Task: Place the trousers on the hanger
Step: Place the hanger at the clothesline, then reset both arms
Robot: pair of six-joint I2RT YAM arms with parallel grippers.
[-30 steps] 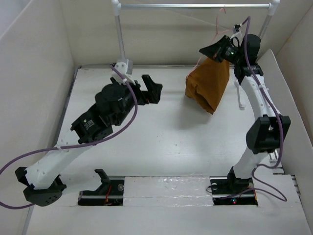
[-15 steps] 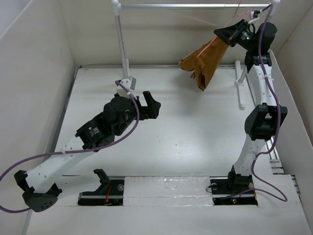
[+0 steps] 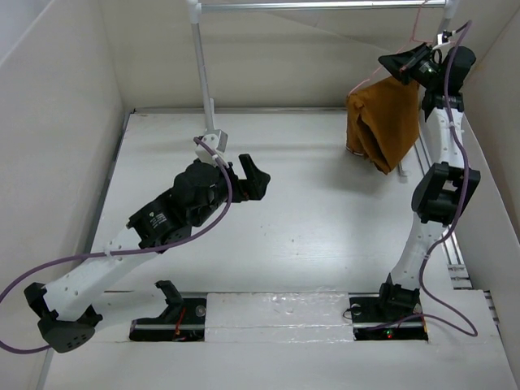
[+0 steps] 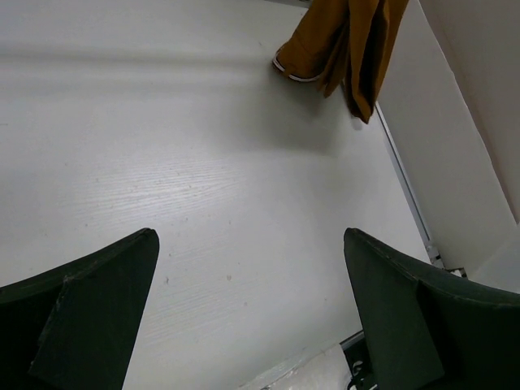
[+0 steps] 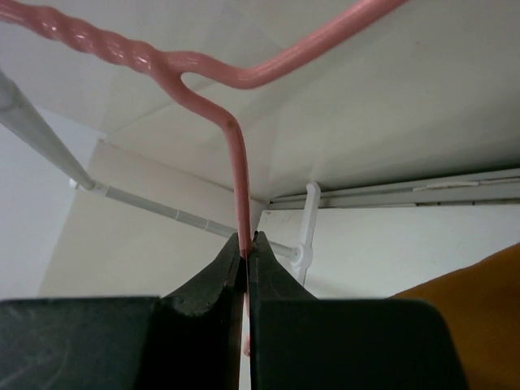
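Since half a second ago my right arm has swung the long rust-brown cloth trousers [image 3: 382, 120] in from their leftward tilt. They now hang straight down at the far right of the white table [image 3: 309, 236], draped over the thin pale-pink wire hanger [image 3: 370, 79]. My right gripper [image 3: 404, 65] is clamped on the hanger: the right wrist view shows the jaws pinched together on the wire [image 5: 236, 162] just below its twisted neck, with a corner of the trousers at the lower right. The hook rises toward the right end of the silver metal rail [image 3: 317, 5]; I cannot tell whether it rests on the rail. My left gripper [image 3: 252, 175] has scarcely shifted. It hovers over the middle of the table, jaws spread wide and holding nothing, well apart from the trousers, whose white-trimmed lower edge shows in the left wrist view.
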